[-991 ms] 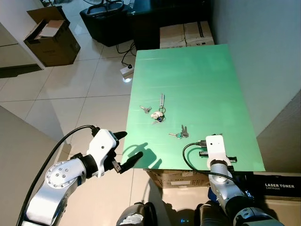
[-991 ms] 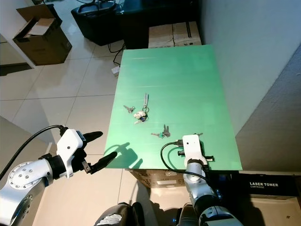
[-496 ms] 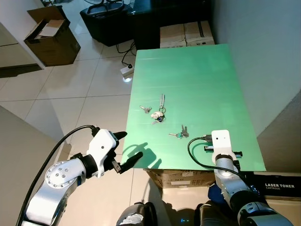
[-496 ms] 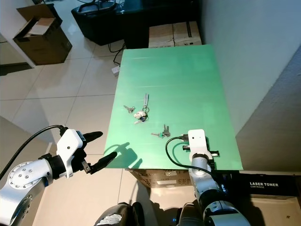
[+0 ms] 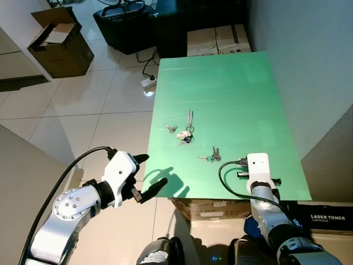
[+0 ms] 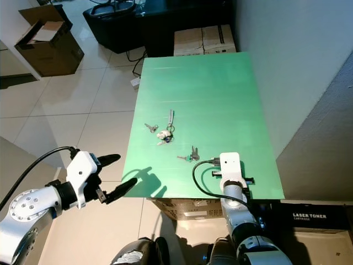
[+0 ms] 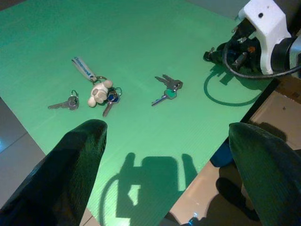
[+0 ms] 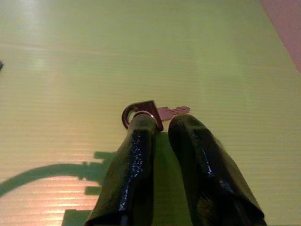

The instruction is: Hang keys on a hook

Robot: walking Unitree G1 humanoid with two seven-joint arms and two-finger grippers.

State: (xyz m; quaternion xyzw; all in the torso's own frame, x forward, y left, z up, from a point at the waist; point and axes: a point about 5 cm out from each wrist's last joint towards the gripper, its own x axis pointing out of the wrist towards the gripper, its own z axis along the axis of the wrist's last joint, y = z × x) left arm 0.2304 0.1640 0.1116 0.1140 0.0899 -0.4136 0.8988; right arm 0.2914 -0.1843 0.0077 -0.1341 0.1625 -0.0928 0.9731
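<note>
Pale floor tiles surround the green table, which stands against a grey wall. From the head views, three sets lie near its middle: a single small silver key, a bunch of keys with a white figure charm and a strap, and three keys, one with a green head. No hook can be seen. The left wrist view shows the left gripper with fingers wide apart, hovering off the near table edge. The right wrist view shows the right gripper with fingers nearly together, their tips touching a small reddish key on a ring; whether it is clamped, I cannot tell. Such keys are probably light, stiff, flat and slippery, so I judge the ring is the best place to hold.
</note>
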